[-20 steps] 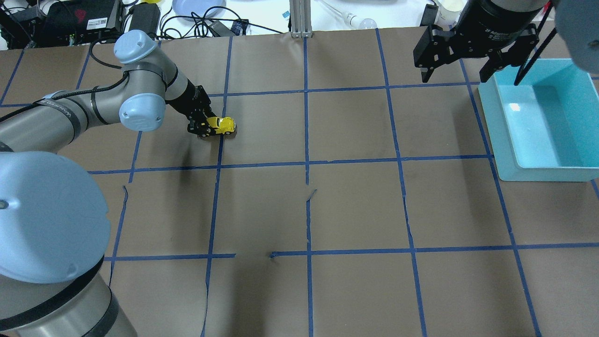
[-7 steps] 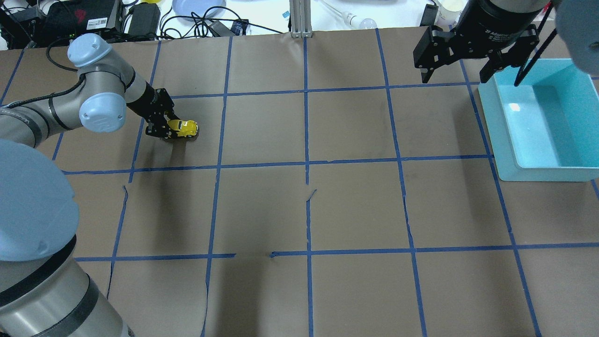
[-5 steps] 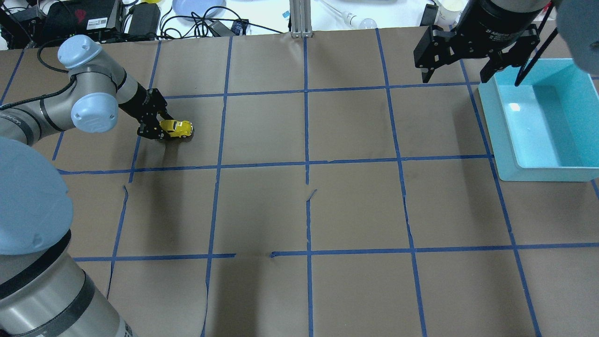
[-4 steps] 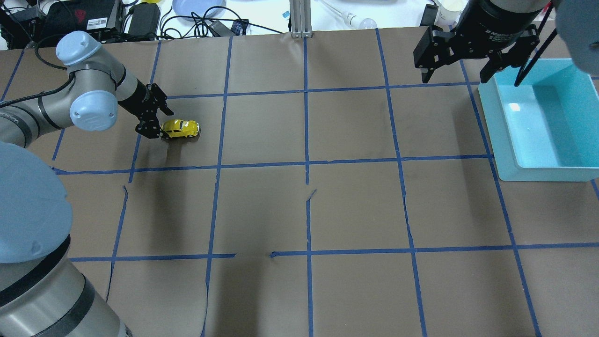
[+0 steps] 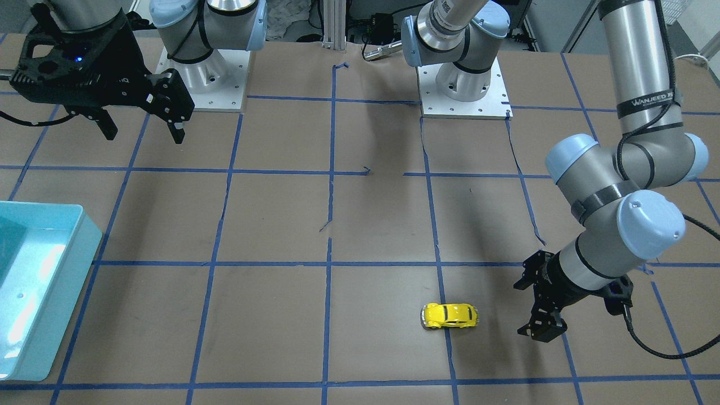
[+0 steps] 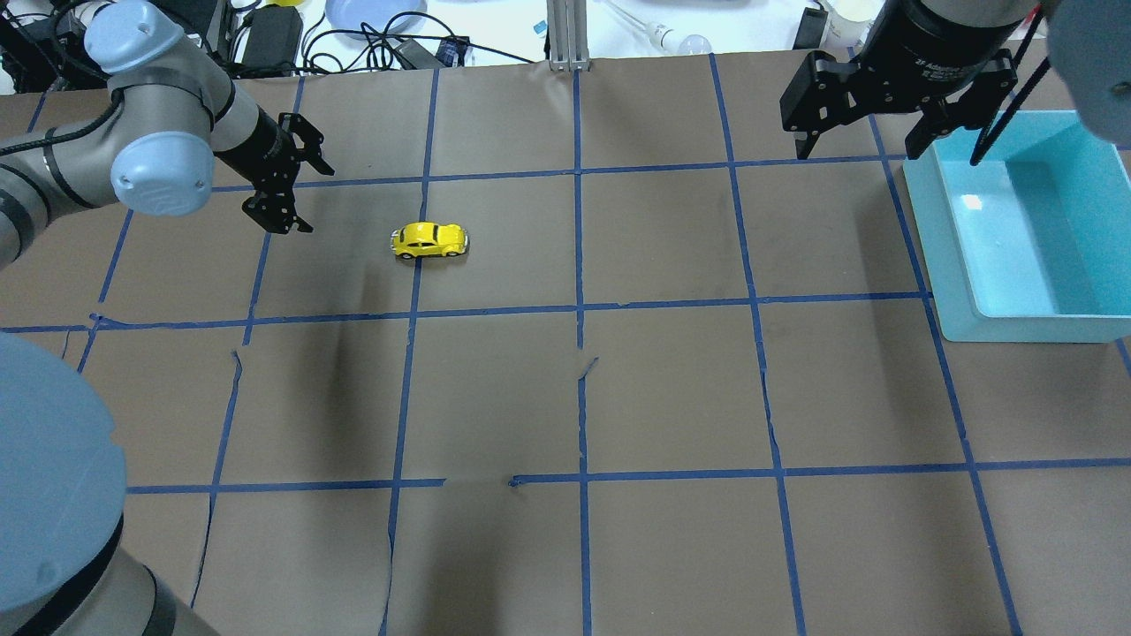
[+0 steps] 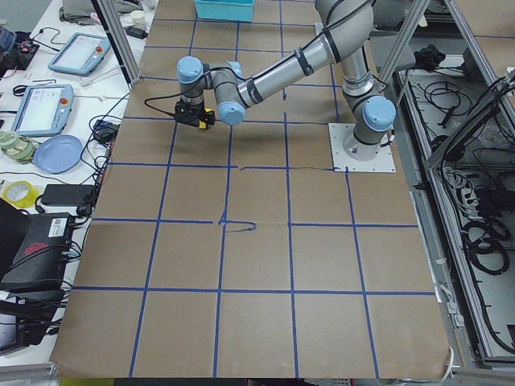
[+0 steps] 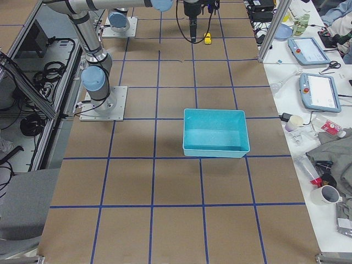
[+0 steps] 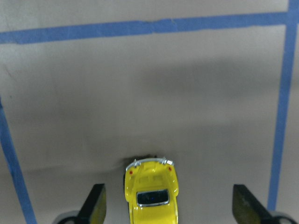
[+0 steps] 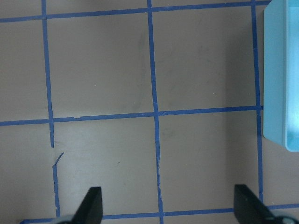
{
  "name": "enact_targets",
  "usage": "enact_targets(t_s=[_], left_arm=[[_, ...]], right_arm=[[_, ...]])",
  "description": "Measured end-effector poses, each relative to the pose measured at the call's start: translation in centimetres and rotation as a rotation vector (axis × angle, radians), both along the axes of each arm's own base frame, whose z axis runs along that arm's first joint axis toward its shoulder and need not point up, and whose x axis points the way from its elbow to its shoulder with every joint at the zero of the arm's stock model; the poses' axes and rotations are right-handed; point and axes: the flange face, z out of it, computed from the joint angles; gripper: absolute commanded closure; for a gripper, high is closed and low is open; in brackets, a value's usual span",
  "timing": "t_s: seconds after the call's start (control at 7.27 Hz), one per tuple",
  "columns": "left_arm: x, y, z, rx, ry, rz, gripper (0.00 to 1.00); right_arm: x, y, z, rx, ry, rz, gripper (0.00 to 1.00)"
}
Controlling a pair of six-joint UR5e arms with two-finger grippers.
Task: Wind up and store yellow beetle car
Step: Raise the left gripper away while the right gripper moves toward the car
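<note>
The yellow beetle car [image 6: 429,239] stands alone on its wheels on the brown paper, also seen in the front view [image 5: 450,315]. My left gripper [image 6: 314,200] is open and empty, to the left of the car and clear of it; in the front view [image 5: 520,308] it is to the car's right. In the left wrist view the car [image 9: 151,196] sits low between the spread fingertips [image 9: 96,207], without touching them. My right gripper [image 6: 857,150] is open and empty, hanging high at the far right beside the teal bin [image 6: 937,256].
The teal bin is empty; it also shows in the front view [image 5: 84,236] and the right wrist view [image 10: 285,70]. Blue tape lines grid the paper. Cables, a plate and boxes lie past the table's far edge [image 6: 371,35].
The left gripper dragged the car leftward while shut on it, then opened and let go. The car has rolled right, away from the gripper, which drew back. The right arm stayed still.
</note>
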Motion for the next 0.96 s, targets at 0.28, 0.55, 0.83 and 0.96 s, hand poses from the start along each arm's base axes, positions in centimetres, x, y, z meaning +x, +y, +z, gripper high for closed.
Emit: enact_targets(t_s=[0.28,0.55,0.83,0.96], left_arm=[[0.1,1.2,6.3,0.018,-0.075,-0.272,0.0],[0.0,3.1,11.8,0.025,-0.136,-0.536,0.0],[-1.1,5.8,16.9,0.032,-0.199,-0.731,0.0],[-1.7,6.8,18.8,0.009,-0.215,-0.772,0.0]], right_arm=[[0.0,0.0,0.0,0.0,0.0,0.0,0.0],[0.0,0.1,0.1,-0.002,0.0,0.0,0.0],[0.0,0.2,0.1,-0.003,0.0,-0.001,0.0],[0.0,0.2,0.1,-0.002,0.0,0.0,0.0]])
